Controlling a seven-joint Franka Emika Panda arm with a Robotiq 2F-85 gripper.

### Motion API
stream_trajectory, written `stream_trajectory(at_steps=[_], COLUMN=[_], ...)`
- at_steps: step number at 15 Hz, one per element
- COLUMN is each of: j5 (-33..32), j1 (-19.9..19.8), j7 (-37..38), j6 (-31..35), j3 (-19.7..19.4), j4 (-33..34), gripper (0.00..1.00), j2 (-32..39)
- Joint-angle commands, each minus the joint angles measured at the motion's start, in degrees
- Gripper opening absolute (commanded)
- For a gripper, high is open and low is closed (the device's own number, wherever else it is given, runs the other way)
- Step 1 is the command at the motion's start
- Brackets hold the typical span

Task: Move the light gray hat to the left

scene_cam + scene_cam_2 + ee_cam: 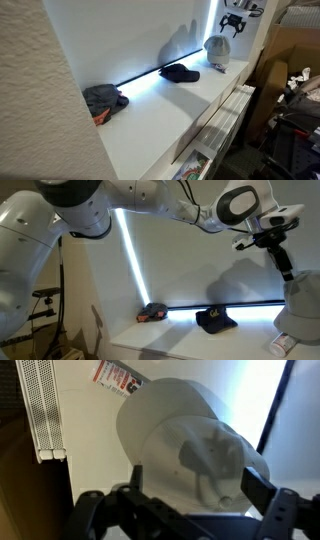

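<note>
The light gray hat (216, 50) sits at the far end of the white counter (170, 115). It also shows at the right edge of an exterior view (305, 305) and fills the wrist view (190, 440). My gripper (233, 22) hangs in the air above it, apart from it, in both exterior views (284, 262). In the wrist view its two dark fingers (195, 485) are spread wide on either side of the hat's crown and hold nothing.
A dark navy cap (180, 72) lies mid-counter (215, 320). A gray hat with orange trim (103, 100) lies at the other end (152, 313). A lit strip (150, 75) runs along the back wall. A white radiator grille (40, 410) lines the counter's front. Cardboard boxes (290, 50) stand beyond.
</note>
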Motion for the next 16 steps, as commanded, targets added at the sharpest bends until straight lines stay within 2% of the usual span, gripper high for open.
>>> stream_trajectory(at_steps=[1,6,7,11,12,16], j5=[0.53,0.73,0.37,0.24,0.36,-1.78], j1=[0.36,1.38,0.62,0.77,0.16,1.65], j7=[-0.23,12.88,9.47,10.01,9.63,27.54], j6=[-0.64,15.21,10.7,11.4,7.65,1.72], j3=[-0.68,-3.23,-2.02,-2.21,-1.55,-4.85], j4=[0.92,-3.23,-0.83,-0.93,1.55,14.4], gripper=[1.0,1.0,1.0,1.0,1.0,1.0], j2=[0.6,0.87,1.01,1.17,2.39,14.75])
